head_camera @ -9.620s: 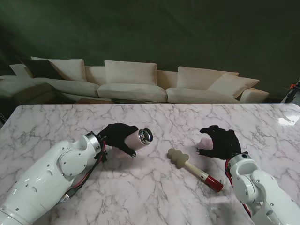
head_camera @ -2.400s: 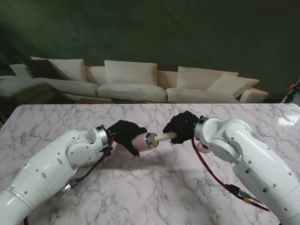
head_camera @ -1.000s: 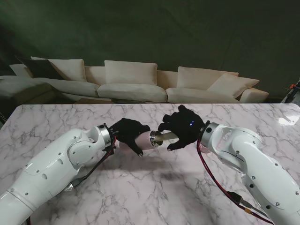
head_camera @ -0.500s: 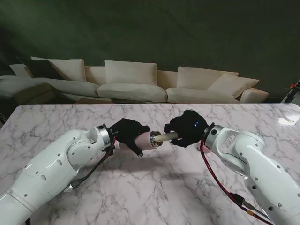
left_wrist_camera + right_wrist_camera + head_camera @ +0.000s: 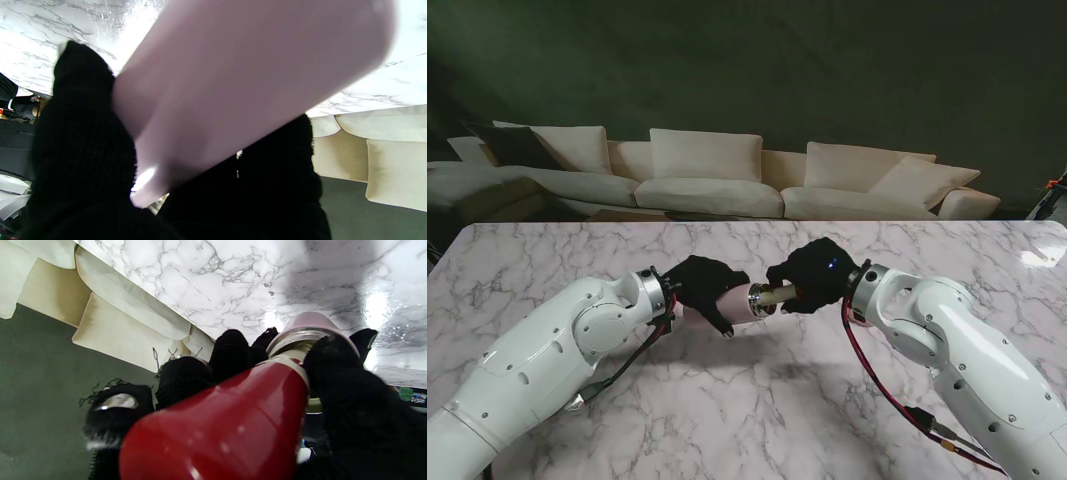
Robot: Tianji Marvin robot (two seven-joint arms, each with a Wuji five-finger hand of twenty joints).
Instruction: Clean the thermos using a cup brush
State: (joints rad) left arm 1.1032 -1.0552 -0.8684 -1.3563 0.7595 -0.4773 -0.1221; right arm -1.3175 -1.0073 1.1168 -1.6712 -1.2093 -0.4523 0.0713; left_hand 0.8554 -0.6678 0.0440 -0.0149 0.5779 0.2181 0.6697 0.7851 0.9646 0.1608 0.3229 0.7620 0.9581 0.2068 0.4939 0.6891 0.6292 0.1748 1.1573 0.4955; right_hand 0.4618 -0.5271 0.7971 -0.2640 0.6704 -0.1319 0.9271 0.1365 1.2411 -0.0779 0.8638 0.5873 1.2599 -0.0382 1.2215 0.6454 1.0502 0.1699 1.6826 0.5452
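1. The pale pink cylindrical thermos with a steel rim point(image 5: 735, 299) is held off the white grey-veined marble table point(image 5: 757, 400), lying roughly level, its open mouth turned toward the robot's right.
2. The left hand in a black knitted glove point(image 5: 702, 287) is clenched around the thermos body; in the left wrist view the pink wall point(image 5: 240, 83) fills most of the picture with black fingers point(image 5: 83, 133) wrapped on both sides of it.
3. The right hand, also in a black glove point(image 5: 812, 280), grasps the cup brush with a cream shaft and glossy red grip point(image 5: 227, 426) — the red end lies inside the fist, fingers point(image 5: 337, 366) curled round it.
4. Only a short piece of cream shaft point(image 5: 779, 293) shows between the steel rim and the right hand, which sits just beside the mouth. I judge the brush head to be well inside the thermos; the head itself is hidden.
5. Done, as far as can be seen: thermos lifted and steadied, brush picked up, brush entered through the mouth.
6. Left, by my reading: the scrubbing itself — strokes in and out and some twisting against the inner wall — then drawing the brush out and setting both things on the table.
7. How clean the inside is cannot be told; no view looks into it.
8. A cream sofa point(image 5: 717, 180) stands beyond the far edge of the table.
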